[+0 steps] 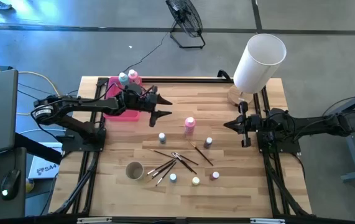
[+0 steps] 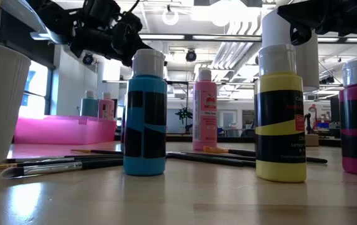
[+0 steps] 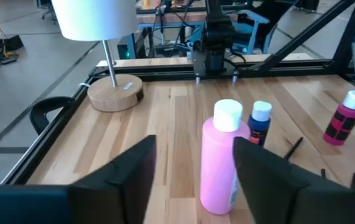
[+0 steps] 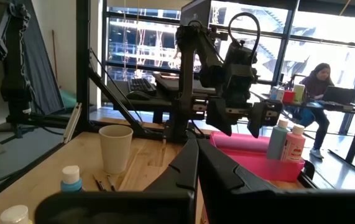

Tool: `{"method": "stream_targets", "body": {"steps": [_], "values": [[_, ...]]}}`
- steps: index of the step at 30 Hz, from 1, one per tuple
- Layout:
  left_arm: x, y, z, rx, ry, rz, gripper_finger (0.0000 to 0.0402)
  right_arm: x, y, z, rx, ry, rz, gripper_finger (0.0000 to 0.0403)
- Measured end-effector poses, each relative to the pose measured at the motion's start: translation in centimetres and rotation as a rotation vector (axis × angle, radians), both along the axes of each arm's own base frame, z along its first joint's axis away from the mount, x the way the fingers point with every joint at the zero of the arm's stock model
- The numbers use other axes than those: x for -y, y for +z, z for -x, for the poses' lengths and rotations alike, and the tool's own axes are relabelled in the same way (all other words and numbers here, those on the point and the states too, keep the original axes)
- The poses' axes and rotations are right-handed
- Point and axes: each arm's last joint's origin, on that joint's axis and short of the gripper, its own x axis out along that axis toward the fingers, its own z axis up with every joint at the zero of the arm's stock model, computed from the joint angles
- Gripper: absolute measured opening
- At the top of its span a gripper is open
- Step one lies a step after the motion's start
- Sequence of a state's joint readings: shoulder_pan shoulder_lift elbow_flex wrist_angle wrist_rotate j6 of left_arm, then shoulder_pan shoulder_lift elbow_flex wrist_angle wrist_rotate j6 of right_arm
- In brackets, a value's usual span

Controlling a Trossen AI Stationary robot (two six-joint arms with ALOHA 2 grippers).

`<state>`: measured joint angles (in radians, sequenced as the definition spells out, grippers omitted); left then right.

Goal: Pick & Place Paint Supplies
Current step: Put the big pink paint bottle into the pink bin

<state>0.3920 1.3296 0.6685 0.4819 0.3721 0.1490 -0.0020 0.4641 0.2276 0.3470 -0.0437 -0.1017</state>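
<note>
While the left gripper (image 1: pixel 162 107) hangs released beside the pink tray (image 1: pixel 116 112), a pink squeeze bottle (image 1: pixel 189 125) stands mid-counter. The right gripper (image 1: pixel 242 124) waits clenched, empty, near the right edge.

L end effector (image 1: pixel 162 106) open; R end effector (image 1: pixel 232 124) closed, both raised.

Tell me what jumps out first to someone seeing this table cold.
The big white lamp at the table's far right corner grabs the eye first. Next comes the pink tray at far left, with a teal bottle and a pink bottle standing in it. The left gripper hovers open beside the tray, aimed at another pink bottle mid-table.
</note>
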Motion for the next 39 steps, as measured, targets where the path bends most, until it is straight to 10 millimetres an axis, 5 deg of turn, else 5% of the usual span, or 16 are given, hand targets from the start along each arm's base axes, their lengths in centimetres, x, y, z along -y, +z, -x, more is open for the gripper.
{"method": "stream_targets", "body": {"steps": [7, 29, 39], "values": [[0.2, -0.2, 0.0, -0.017, -0.055, 0.022, 0.0256, 0.0, 0.0, 0.0, 0.000, 0.000, 0.000, 0.0003], [0.0, -0.2, 0.0, -0.010, 0.002, 0.106, 0.0258, 0.0, 0.0, 0.0, 0.000, 0.000, 0.000, 0.0003], [0.2, -2.1, -1.8, -0.018, -0.066, 0.121, 0.0258, 0.0, 0.0, 0.0, 0.001, -0.012, -0.001, 0.0003]]}}
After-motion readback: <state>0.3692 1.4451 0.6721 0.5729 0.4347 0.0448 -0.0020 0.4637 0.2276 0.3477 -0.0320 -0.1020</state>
